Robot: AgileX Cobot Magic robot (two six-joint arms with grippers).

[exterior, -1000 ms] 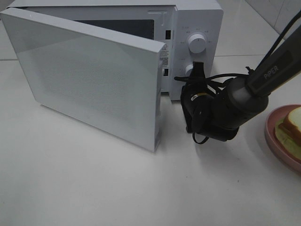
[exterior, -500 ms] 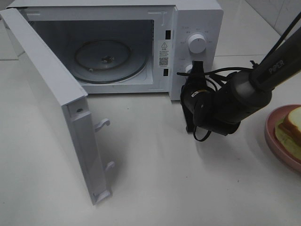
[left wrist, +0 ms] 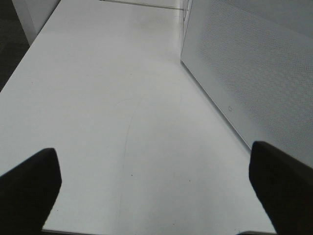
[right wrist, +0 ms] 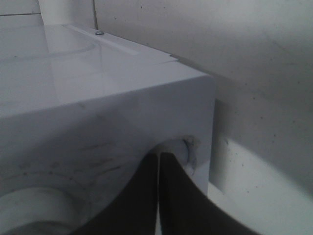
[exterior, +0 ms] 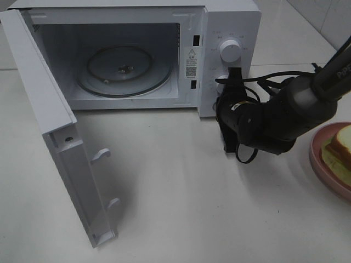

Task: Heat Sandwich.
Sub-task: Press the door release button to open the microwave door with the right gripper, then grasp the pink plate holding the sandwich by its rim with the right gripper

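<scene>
Exterior high view: a white microwave [exterior: 236,16] stands at the far side of a white table [exterior: 181,213]. Its door [exterior: 44,126] is swung wide open to the left, its free edge pointing toward the near side. Inside, a round glass turntable [exterior: 123,70] lies bare on the oven floor. The control panel on the right of the microwave carries an upper knob [exterior: 230,51] and a lower knob [exterior: 221,82], the lower one partly hidden by the right arm.

The right gripper [exterior: 233,74] sits just in front of that panel, its tips beside the lower knob. In the right wrist view the right gripper [right wrist: 159,157] is clenched, its two dark fingers [right wrist: 181,196] pressed together with nothing between them, the tips close against the microwave's white front at a round fitting. Whether they touch it I cannot tell.

The sandwich [exterior: 343,143] lies on a pink plate [exterior: 313,156] at the right edge of the table, well apart from the microwave and to the right of the right arm.

In the left wrist view the left gripper [left wrist: 156,193] is spread wide and released, holding nothing, over bare table with the perforated outer face of the door [left wrist: 254,73] nearby.
</scene>
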